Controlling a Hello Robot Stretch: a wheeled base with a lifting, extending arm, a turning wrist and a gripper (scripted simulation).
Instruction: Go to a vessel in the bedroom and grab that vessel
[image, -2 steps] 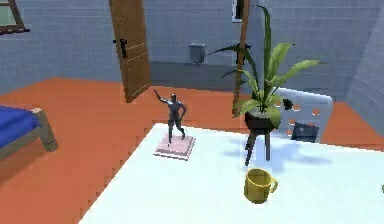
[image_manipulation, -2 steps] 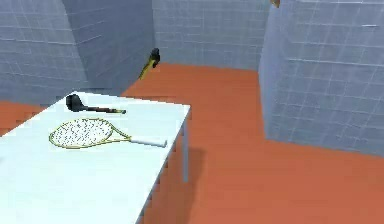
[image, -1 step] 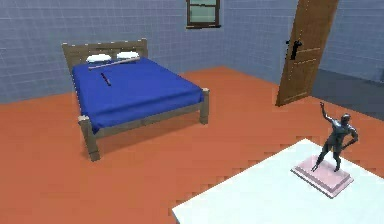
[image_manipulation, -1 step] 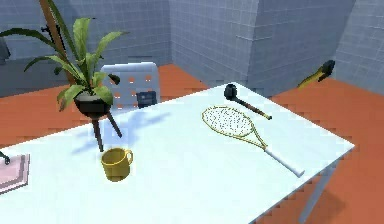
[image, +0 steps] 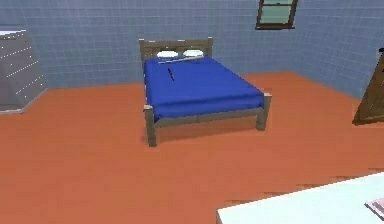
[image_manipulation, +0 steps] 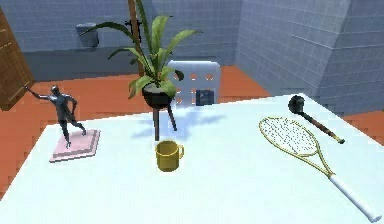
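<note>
A yellow mug (image_manipulation: 169, 156) with a handle on its right side stands upright on a white tabletop (image_manipulation: 230, 175) in the arm side view, a little left of the middle and near the front. Behind it a dark pot (image_manipulation: 158, 97) holding a leafy green plant sits on a small wooden stand. The corner of the same white table (image: 325, 204) shows at the forward view's bottom right.
On the table are a dark figure statue (image_manipulation: 68, 122) on a pink base at left, and a yellow tennis racket (image_manipulation: 297, 143) and a dark ladle-like tool (image_manipulation: 313, 116) at right. Ahead stand a blue bed (image: 200, 88), a grey dresser (image: 18, 70) and open orange floor.
</note>
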